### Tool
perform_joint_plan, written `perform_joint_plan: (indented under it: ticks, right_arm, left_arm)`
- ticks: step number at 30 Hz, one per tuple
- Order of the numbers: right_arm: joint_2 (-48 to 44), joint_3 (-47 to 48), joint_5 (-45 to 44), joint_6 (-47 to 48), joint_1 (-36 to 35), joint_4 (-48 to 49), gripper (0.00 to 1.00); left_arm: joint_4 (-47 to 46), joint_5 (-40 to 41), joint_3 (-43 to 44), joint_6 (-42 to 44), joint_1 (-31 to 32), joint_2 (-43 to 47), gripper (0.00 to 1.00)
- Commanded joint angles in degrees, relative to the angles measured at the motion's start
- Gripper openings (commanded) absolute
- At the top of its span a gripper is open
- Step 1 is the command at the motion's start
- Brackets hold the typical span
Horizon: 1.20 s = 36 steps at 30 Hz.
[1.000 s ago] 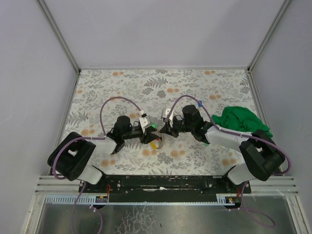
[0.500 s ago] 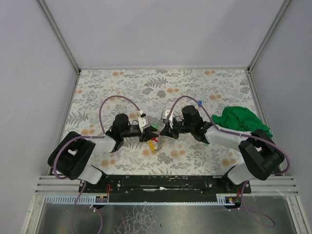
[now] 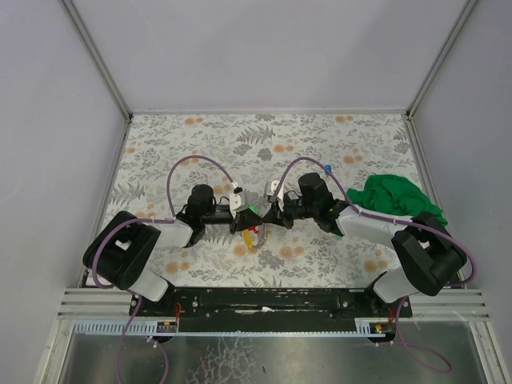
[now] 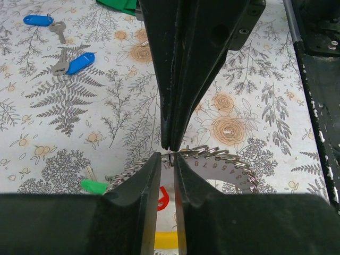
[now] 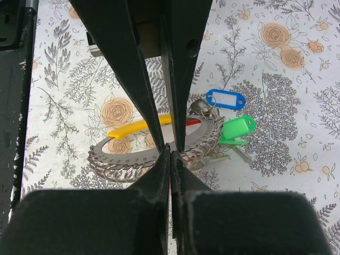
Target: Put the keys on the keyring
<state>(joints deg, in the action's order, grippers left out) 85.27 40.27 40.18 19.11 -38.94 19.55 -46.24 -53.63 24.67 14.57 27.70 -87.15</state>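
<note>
Grey fern-print table [image 3: 336, 144] with orange roses, silver keyring [image 5: 122, 151], green cloth [image 3: 392, 196]

My right end effector [image 5: 170, 155] fills the bottom centre of the frame, its dark fingers pressed almost together on the silvery keyring [image 5: 125, 159]. The left end effector [image 5: 171, 144] reaches down from the top, and its tips meet mine at that same spot on the ring. Right of centre I see a blue tag [image 5: 226, 99] and a green tag [image 5: 237, 129], a yellow tag [image 5: 139, 125] left of centre, all over the flowered worktop [image 5: 287, 69]
</note>
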Motion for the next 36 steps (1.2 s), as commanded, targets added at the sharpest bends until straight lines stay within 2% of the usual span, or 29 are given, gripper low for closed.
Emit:
perform_joint_plan:
  ticks: [1,6,8,10,13,15,16,19,23,28,31,36]
  right_arm:
    - [-0.14,2.71,2.54,0.22,0.18,1.54,0.01]
    - [-0.64,2.63,2.29,0.22,0.18,1.42,0.01]
    - [-1.02,2.62,2.04,0.2,0.18,1.13,0.04]
    - [-1.6,2.45,1.56,-0.04,0.19,1.02,0.08]
    - [-3.14,1.84,0.36,-0.63,0.2,0.99,0.19]
    - [-4.68,0.89,-0.96,-1.84,0.18,1.88,0.3]
    - [-5.93,0.13,-2.05,-2.58,0.18,2.69,0.39]
    - [-9.14,-2.16,-5.23,-5.81,0.18,5.35,0.54]
    - [-12.64,-4.36,-10.24,-9.49,0.2,6.67,0.68]
    - [-14.94,-6.6,-20.7,-16.34,0.18,9.04,0.82]
    - [-15.54,-6.38,-25.83,-18.85,0.2,8.32,0.83]
    - [-16.11,-4.06,-33.87,-20.87,0.18,3.25,0.8]
  left_arm:
    - [-1.66,-2.38,1.68,1.43,-0.15,-0.91,0.12]
    - [0.21,-1.65,1.88,2.44,-0.19,-0.91,0.05]
    - [0.9,-0.89,1.97,2.72,-0.19,-0.72,0.0]
    - [1.71,-0.06,2.09,3.11,-0.19,-0.35,0.0]
    - [3.3,0.63,1.92,4.4,-0.24,0.9,0.0]
    - [4.68,1.28,1.67,5.43,-0.19,1.96,0.0]
    - [5.27,1.59,1.52,6.07,-0.19,2.56,0.0]
    - [6.4,1.9,1.27,7.26,-0.19,3.27,0.0]
    - [9.01,2.15,1.87,8.45,-0.02,3.4,0.0]
    - [14.26,4.78,3.32,10.72,1.03,4.03,0.0]
    - [17.21,7.75,3.74,13.13,2.36,4.97,0.0]
    - [20.27,12.32,3.88,16.89,4.69,6.24,0.0]
